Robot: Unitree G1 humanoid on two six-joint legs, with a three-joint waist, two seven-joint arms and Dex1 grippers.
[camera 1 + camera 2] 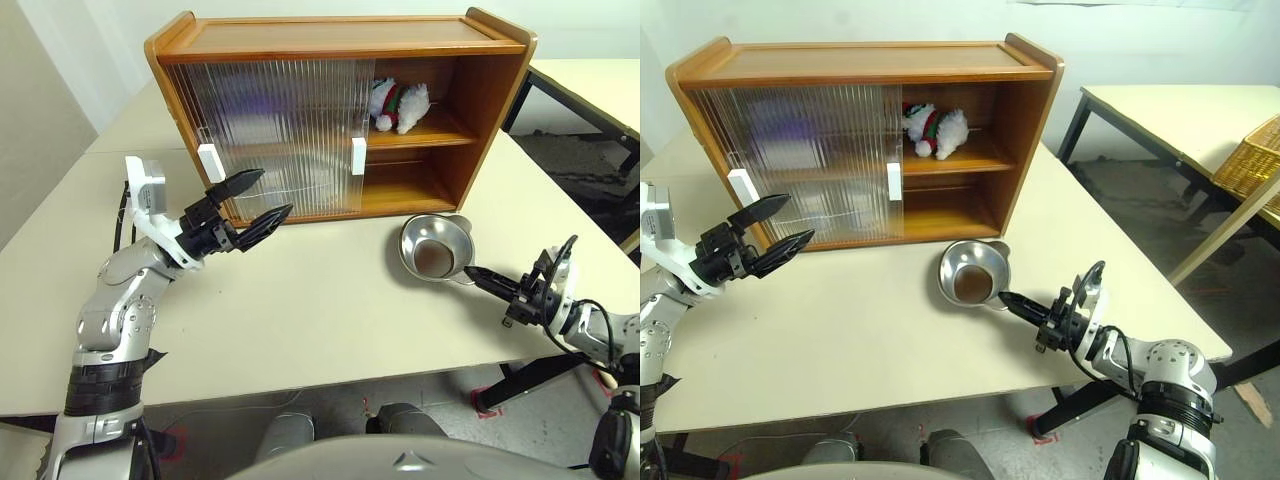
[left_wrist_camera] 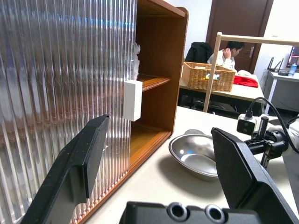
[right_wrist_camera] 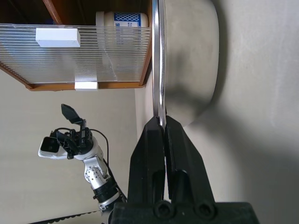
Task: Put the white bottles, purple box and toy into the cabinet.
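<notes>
Sitting on the cabinet (image 1: pixel 480 90) shelf, toy (image 1: pixel 400 105) far from right gripper (image 1: pixel 478 276), jaws clamped on bowl (image 1: pixel 435 250) rim

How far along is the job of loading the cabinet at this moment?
Done: the toy sits on the cabinet upper shelf, and a white bottle shows behind the sliding door. In hand: the right gripper pinches the metal bowl rim; the left gripper hovers open. The other bottle and purple box can't be confirmed.

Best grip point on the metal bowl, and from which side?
The thin rim, on the edge nearest the robot's right. The bowl is shallow with smooth curved walls, so only the flat lip gives two fingers something to pinch. It sits upright on the table, and the right gripper is already shut on that edge, coming in low and nearly level.
</notes>
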